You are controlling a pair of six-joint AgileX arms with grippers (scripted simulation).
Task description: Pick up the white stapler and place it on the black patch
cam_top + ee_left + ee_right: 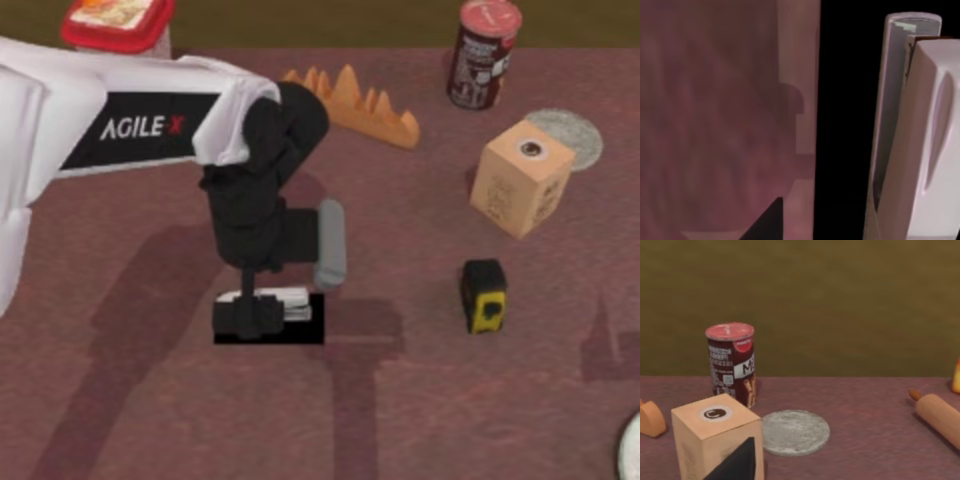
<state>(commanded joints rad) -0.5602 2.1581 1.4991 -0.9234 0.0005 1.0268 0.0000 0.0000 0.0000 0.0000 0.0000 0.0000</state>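
Top view: the left arm (120,125), white with a black AgileX band, reaches in from the upper left of the frame toward the centre. Its black wrist hangs over the black patch (300,332), a flat dark rectangle just below and left of the frame centre. The left gripper (262,312) sits directly above the patch, its fingers wide apart at the white stapler (288,297), which lies lengthwise along the patch's upper edge; whether the stapler rests on the patch or is just off it cannot be told.

Left wrist view: the stapler (920,130) fills the right side of the frame as a tall pale body with a grey inner face, set against the black of the patch (845,120); the reddish-brown table (715,115) occupies the left half.

Elsewhere in the top view: a black-and-yellow tape measure (483,295) right of centre, well apart from the patch; a tan box (521,178) and a grey disc (572,135) at upper right; a red can (483,52) at top right; an orange toothed object (352,102) at top centre; a red-lidded tub (117,22) at top left.

Right wrist view: the can (731,362), box (715,442), disc (795,431) and a rolling pin (937,417) at the right edge. Whether the right gripper's fingers stand apart or together cannot be told.
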